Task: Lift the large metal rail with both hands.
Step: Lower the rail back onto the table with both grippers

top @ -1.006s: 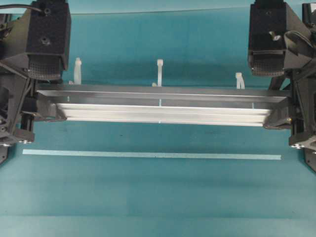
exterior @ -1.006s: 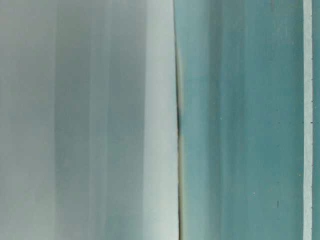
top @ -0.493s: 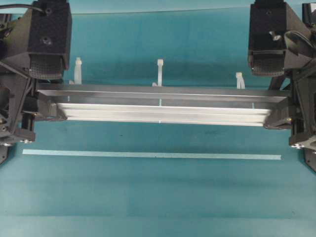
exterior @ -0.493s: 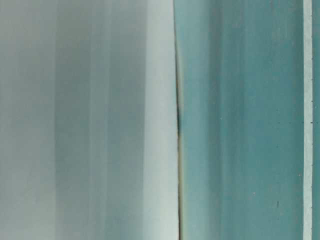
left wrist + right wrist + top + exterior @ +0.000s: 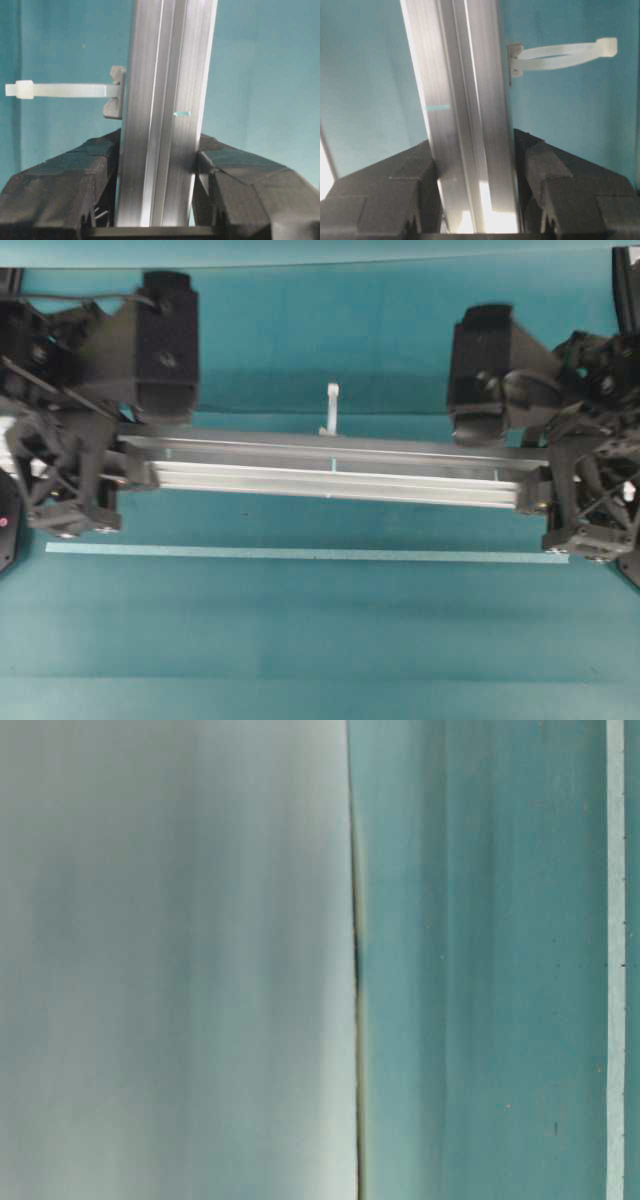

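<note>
Overhead exterior: the long grooved silver aluminium rail (image 5: pixel 330 472) spans between the left gripper (image 5: pixel 125 468) and right gripper (image 5: pixel 535 495), both clamped on its ends.

We see a teal table (image 5: pixel 320 640) filling nearly the whole overhead view, its surface matte and plain. A thin pale tape strip (image 5: pixel 300 553) lies flat across it, running almost from one side to the other. Along the top edge of that view a lighter band of teal shows, set off by a faint slanting line. Soft darker patches of shade lie on the surface, and the light is even, without hard glare. In the table-level view the left half is a blurred pale grey mass; the right half is teal, with the strip (image 5: pixel 616 960) near the right edge.
</note>
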Robot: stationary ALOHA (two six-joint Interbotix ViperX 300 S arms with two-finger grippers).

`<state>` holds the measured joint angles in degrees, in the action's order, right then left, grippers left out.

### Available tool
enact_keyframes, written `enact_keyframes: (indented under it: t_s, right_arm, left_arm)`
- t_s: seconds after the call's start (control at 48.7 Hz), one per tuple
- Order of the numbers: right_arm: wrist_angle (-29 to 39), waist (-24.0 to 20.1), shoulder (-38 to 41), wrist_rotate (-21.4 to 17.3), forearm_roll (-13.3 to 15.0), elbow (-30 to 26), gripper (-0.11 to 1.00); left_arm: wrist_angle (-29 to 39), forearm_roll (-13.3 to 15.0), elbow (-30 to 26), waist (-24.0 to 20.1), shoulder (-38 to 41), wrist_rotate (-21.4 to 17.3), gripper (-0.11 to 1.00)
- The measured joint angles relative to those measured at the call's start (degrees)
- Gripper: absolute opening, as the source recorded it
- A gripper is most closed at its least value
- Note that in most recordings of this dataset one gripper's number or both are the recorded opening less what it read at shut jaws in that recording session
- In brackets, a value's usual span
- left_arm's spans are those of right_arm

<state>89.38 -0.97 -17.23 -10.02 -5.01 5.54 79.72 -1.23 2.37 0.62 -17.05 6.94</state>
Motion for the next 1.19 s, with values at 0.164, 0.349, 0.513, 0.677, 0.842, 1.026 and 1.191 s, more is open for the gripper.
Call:
enact_keyframes:
  t_s: [0.164,0.349,0.513,0.677,0.842,1.026,1.191]
  right_arm:
    - [-6.2,1.1,-0.4,1.5,0.1,6.1,0.4]
    - [-12.6,2.5,-0.6,3.4,0.2,12.9,0.4]
    - [-16.4,2.6,-0.6,3.7,0.2,17.1,0.4]
    - [-22.1,2.7,0.2,3.9,0.4,21.4,0.4]
    - [-27.2,2.7,1.1,3.9,1.0,24.8,0.4]
    - [-31.7,2.6,2.5,4.2,1.1,27.5,0.4]
    - [-34.3,2.5,5.4,4.5,1.1,29.4,0.4]
  left_arm:
    - [-5.0,-0.1,7.6,-0.2,-1.4,0.0,0.37]
    - [-12.0,-0.1,16.4,-0.6,-2.0,0.1,0.37]
    - [-18.3,-0.1,21.1,-0.7,-2.2,0.1,0.37]
    - [-21.6,-0.3,25.1,-1.1,-2.1,0.1,0.37]
    - [-26.2,-0.4,28.9,-1.3,-1.1,0.3,0.37]
    - [-32.9,-0.4,33.4,-1.4,1.1,0.4,0.37]
    - [-37.7,-0.4,36.7,-1.4,2.6,0.4,0.37]
